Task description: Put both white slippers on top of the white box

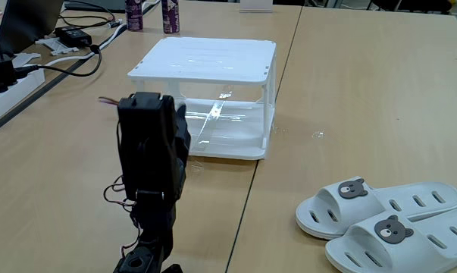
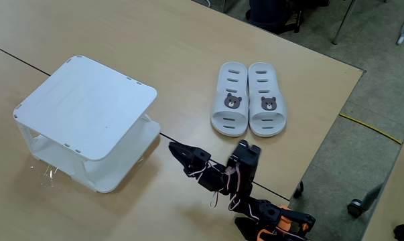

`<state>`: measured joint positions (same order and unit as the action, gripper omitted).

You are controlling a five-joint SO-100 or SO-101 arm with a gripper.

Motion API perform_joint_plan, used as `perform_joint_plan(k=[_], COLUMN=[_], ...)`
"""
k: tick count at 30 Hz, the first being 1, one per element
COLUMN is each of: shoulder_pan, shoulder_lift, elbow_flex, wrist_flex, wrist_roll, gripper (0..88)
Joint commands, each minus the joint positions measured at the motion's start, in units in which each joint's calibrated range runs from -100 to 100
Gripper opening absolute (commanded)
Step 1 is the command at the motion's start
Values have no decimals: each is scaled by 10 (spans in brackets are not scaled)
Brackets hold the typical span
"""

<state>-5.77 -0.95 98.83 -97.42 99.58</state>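
The two white slippers lie side by side on the wooden table, soles down, bear badges up. In one fixed view the pair sits at the lower right. The white box is an open-sided two-tier rack with a flat top that has nothing on it. My gripper is on the folded black arm, pointing towards the rack's near corner. It hangs well above the table, a short way from both the rack and the slippers. Its jaws look shut with nothing between them.
A power strip, an adapter and black cables lie at the table's far left. Two purple cans stand behind the rack. The table's edge runs close to the right of the slippers and arm base.
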Motion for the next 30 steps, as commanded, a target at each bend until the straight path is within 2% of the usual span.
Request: perform_joint_plan(k=[1, 4, 10, 18, 25, 28, 30], shoulder_pan=[46, 106, 288, 451, 462, 463, 463], shoulder_lift=[119, 171, 240, 292, 299, 299, 299], elbow_flex=[-9, -22, -42, -105, -121, -142, -155], wrist_flex=[-1, -1, -1, -4, -4, -4, -4], wrist_roll=[4, 4, 4, 4, 4, 4, 4], gripper=[7, 7, 7, 7, 24, 169, 215])
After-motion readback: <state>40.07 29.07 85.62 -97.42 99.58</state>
